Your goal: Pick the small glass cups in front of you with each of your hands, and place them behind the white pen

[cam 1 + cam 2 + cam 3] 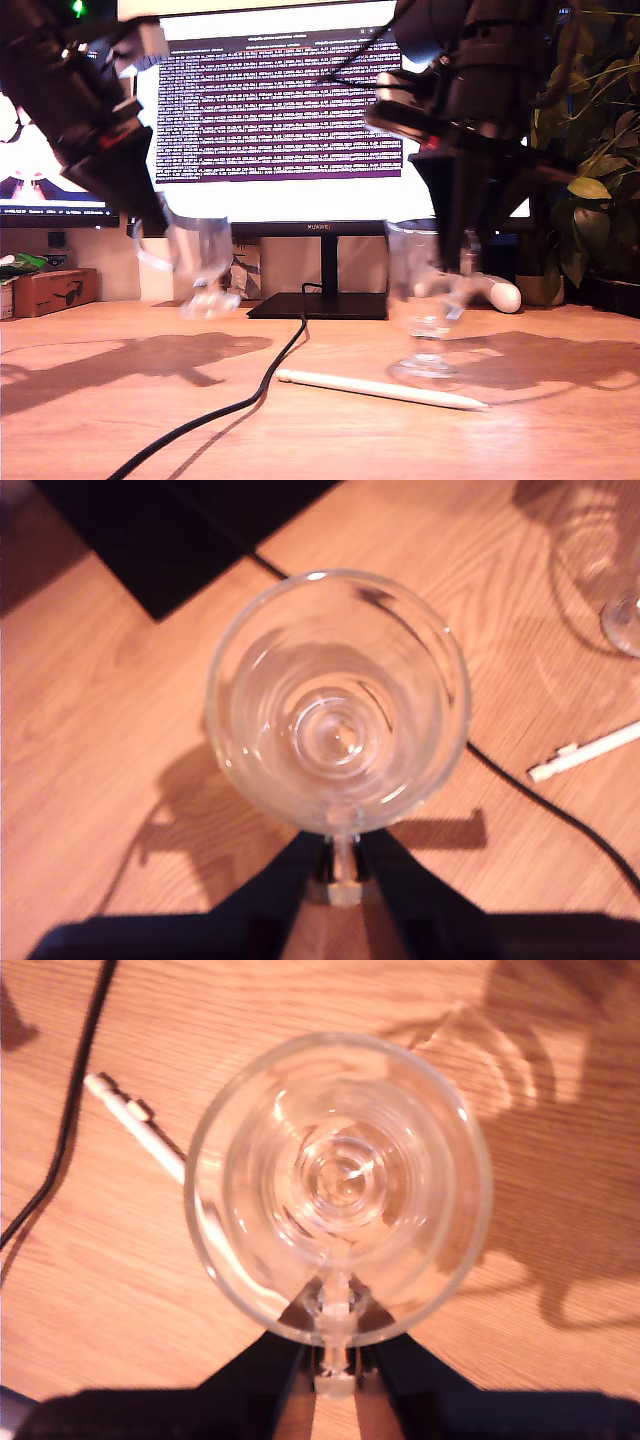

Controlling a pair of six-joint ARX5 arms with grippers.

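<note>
Fingers (300, 885) pinch first cup (338, 700) handle | second gripper (335, 1355) clamps second cup (338, 1185)

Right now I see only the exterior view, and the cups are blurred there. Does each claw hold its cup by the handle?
Observer: Yes for one. In the first wrist view, the first claw pinches the handle of the first cup.
Operator: And the other one?
Observer: In the second wrist view, the second claw is shut on the handle of the second cup likewise.
Operator: Is anything inside the cups?
Observer: No, both look empty from above.
</note>
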